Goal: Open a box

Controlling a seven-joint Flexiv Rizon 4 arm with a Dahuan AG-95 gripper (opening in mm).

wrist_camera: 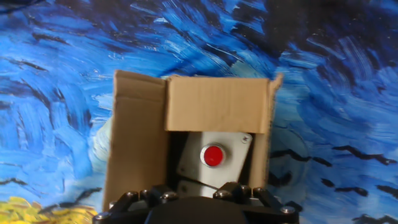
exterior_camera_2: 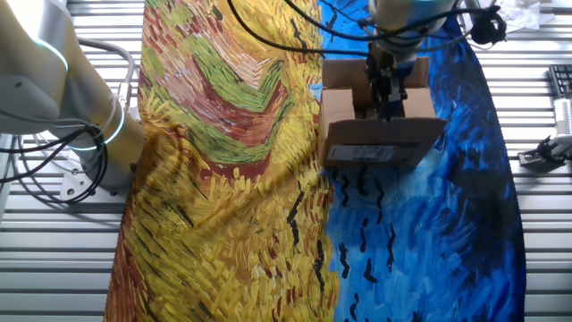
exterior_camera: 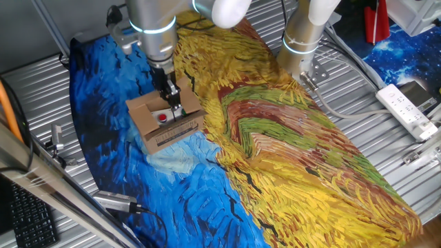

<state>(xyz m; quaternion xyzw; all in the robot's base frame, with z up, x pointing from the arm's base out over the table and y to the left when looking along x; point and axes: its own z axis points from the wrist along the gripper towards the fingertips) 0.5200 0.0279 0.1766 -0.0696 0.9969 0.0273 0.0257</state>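
1. While the box (exterior_camera: pixel 163 118) sits near the surface's (exterior_camera: pixel 289 158) blue edge, flaps partly open, you lift gently.
2. Fingers (exterior_camera: pixel 172 96) sit at a flap; whether they pinch it cannot be told.
3. Avoid dragging the carton.

A blue and yellow painted cloth (exterior_camera: pixel 289 158) is covering the ribbed metal bench (exterior_camera: pixel 41 89); a white power strip (exterior_camera: pixel 408 110) is lying at its edge.

The hand view's bottom edge cuts off the jaws and the box's (wrist_camera: pixel 193 124) near flap.
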